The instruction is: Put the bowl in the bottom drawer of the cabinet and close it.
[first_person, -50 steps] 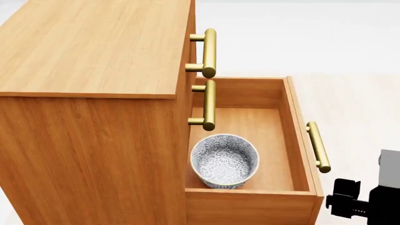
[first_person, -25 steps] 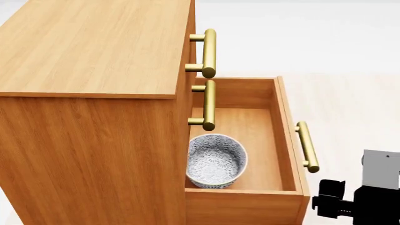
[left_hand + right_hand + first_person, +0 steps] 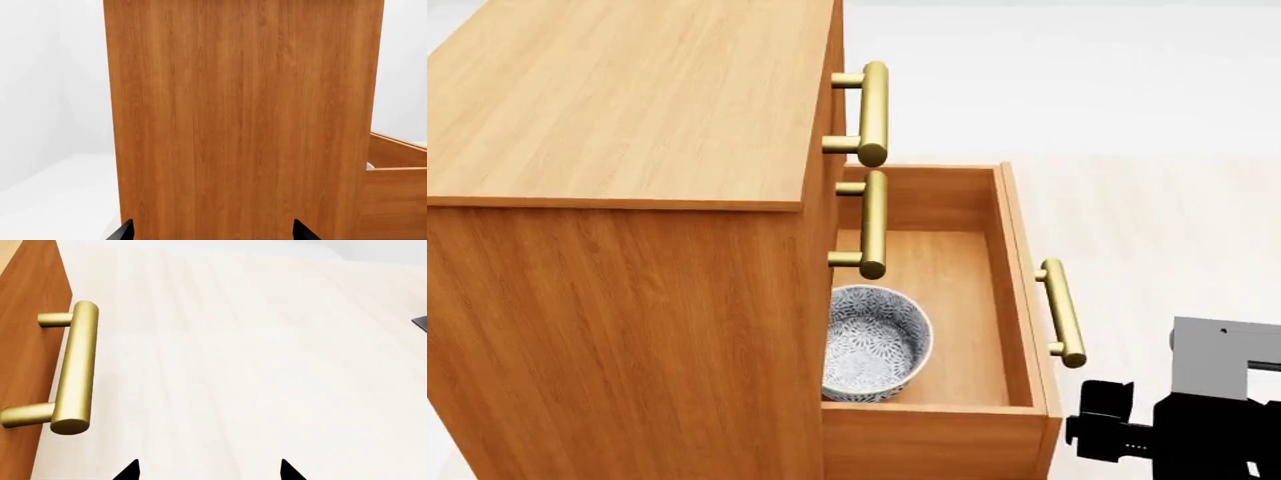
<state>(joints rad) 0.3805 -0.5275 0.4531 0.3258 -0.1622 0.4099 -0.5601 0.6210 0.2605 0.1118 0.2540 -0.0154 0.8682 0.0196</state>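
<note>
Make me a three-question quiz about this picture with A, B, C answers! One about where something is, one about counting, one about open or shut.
1. Where is the bowl?
A. on top of the cabinet
B. inside the bottom drawer
C. on the floor

2. How many brass handles show in the head view?
A. one
B. five
C. three

3. How is the bottom drawer?
A. partly open
B. fully shut
C. taken out of the cabinet

Answers:
1 B, the bowl sits on the drawer's floor, partly under the cabinet.
2 C, two upper handles and the drawer's own handle.
3 A, its inside shows and it sticks out.
</note>
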